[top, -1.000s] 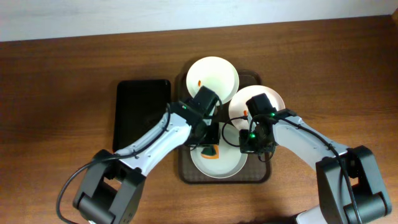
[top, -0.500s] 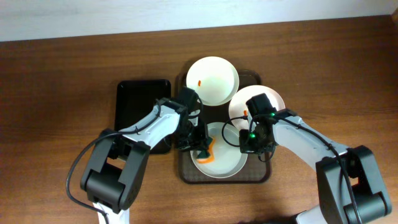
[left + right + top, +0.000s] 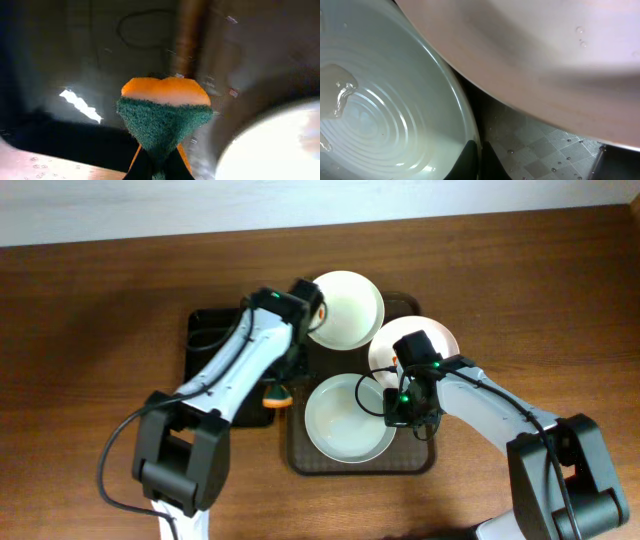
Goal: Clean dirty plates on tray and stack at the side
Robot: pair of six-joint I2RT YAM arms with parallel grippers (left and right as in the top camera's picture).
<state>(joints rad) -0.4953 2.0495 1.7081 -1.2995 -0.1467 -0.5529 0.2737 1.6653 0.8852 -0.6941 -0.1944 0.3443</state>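
Nothing was stacked aside: the front plate [image 3: 345,425], back plate [image 3: 352,305] and right plate [image 3: 432,340] all lay on the brown tray [image 3: 300,458]. The front one looked wiped, its rim pinched by the right gripper [image 3: 478,151]. The left gripper [image 3: 156,167] squeezed a sponge [image 3: 162,115] over the black tray [image 3: 205,345]

This is looking like a robotics lab bench: two white-and-black jointed robot arms [image 3: 235,370] (black cables looping off them) are reaching over a brown wooden table [image 3: 90,300] standing against a plain white wall [image 3: 150,205], with round white plates [image 3: 345,305] sitting on a dark brown glossy rectangular tray [image 3: 415,463].
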